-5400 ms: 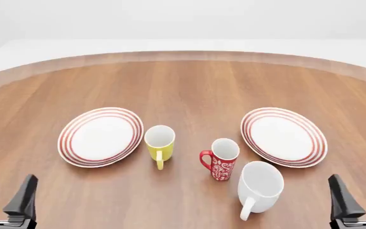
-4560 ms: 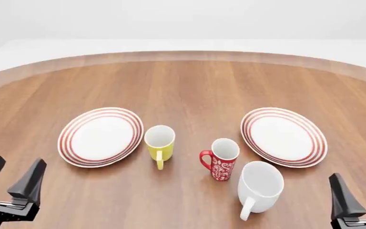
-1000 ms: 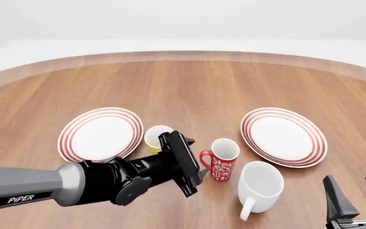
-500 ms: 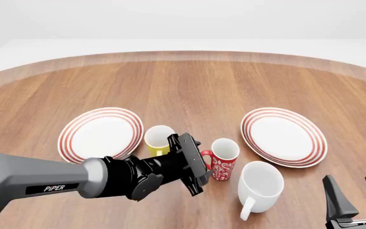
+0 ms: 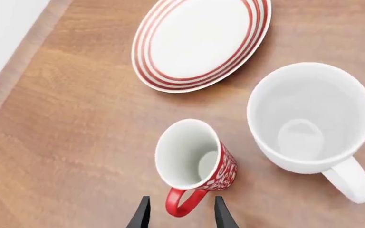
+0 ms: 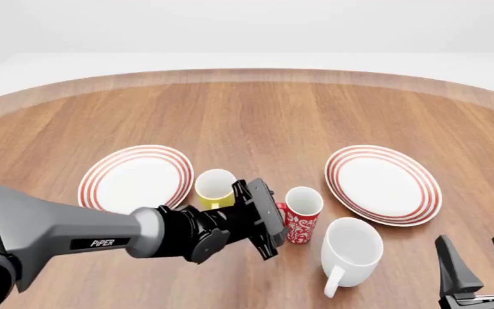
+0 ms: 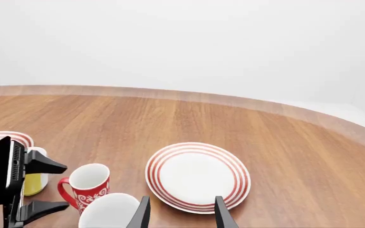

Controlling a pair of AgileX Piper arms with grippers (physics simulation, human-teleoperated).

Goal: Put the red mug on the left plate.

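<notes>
The red mug [image 6: 302, 217] with its white floral pattern stands upright on the table between the yellow mug and the white mug, and it also shows from above [image 5: 198, 161] and from the right arm's side [image 7: 89, 186]. Its handle points toward my left gripper [image 6: 273, 219], which is open with one finger on each side of the handle [image 5: 184, 208], apart from it. The left plate [image 6: 136, 181] lies empty beyond the yellow mug. My right gripper [image 6: 478, 267] hangs open and empty at the near right corner.
A yellow mug [image 6: 215, 187] stands right beside the left arm, next to the left plate. A larger white mug [image 6: 351, 248] sits just right of the red mug. The right plate [image 6: 383, 183] lies empty farther right.
The left arm has swung in from the near left corner and edged closer, so its open fingers now straddle the red mug's handle. The right gripper has hardly moved.
</notes>
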